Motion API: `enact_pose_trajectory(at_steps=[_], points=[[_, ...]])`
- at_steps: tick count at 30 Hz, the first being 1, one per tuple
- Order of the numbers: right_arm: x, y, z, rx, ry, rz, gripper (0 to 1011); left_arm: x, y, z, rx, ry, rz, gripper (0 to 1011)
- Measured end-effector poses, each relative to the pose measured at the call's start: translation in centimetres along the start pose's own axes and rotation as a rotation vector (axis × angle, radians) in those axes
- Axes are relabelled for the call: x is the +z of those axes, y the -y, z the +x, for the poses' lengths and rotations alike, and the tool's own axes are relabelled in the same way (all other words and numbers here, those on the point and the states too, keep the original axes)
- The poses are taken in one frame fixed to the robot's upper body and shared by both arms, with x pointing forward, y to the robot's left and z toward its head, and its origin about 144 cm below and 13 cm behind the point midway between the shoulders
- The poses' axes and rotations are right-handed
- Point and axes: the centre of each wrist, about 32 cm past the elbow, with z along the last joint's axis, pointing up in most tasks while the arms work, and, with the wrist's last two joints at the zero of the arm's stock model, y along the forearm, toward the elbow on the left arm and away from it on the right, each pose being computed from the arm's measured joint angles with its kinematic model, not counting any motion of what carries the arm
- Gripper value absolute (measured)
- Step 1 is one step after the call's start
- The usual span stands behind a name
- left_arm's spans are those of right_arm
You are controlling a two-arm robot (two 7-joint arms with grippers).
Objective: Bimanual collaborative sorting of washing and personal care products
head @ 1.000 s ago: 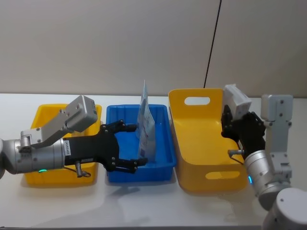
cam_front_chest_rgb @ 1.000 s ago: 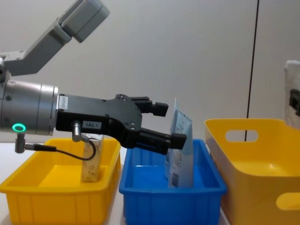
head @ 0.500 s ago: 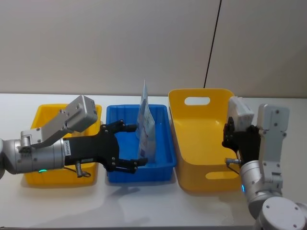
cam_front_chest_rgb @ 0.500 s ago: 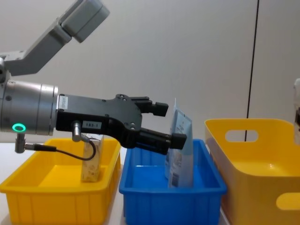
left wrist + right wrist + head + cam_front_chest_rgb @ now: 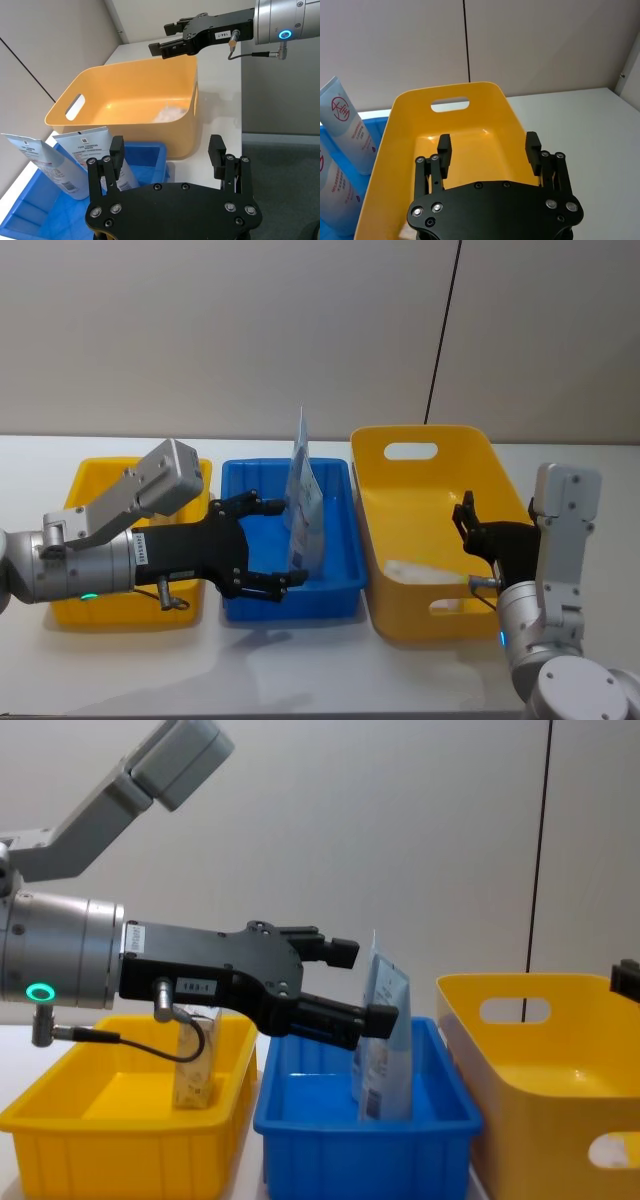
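Since a second ago my right pincer [image 5: 468, 525] has let go of the white-topped boxy pack [image 5: 405, 568] and dropped lower. It now hangs spread and empty over the near right part of the tall yellow plastic bin [image 5: 420, 437] with handle cut-outs. The pack lies on the bin's floor, below and behind the fingertips. My left pincer [image 5: 285, 542] has not shifted; it is spread wide over the blue plastic bin [image 5: 290, 606], holding nothing. Just ahead of its fingertips a pale-blue flat pouch [image 5: 305, 505] with a red-and-white label stands upright in that bin, with a second such pouch [image 5: 37, 160] close beside it. I cannot tell whether a finger touches them. Under that arm's wrist, a small beige-sided boxy pack [image 5: 197, 1070] stands in the low yellow plastic bin [image 5: 100, 472].
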Motion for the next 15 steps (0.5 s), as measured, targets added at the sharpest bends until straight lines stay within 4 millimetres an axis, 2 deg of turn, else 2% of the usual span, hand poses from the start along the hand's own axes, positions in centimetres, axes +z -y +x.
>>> enact_pose_trajectory(at_steps=[6,15], points=[[-0.01,0.06,-0.12,-0.006,-0.002,-0.003,1003,0.0,0.0,0.0,0.0,0.0,0.0,1001],[-0.04,0.11,-0.2,-0.012,-0.002,-0.006,1003,0.0,0.0,0.0,0.0,0.0,0.0,1002]])
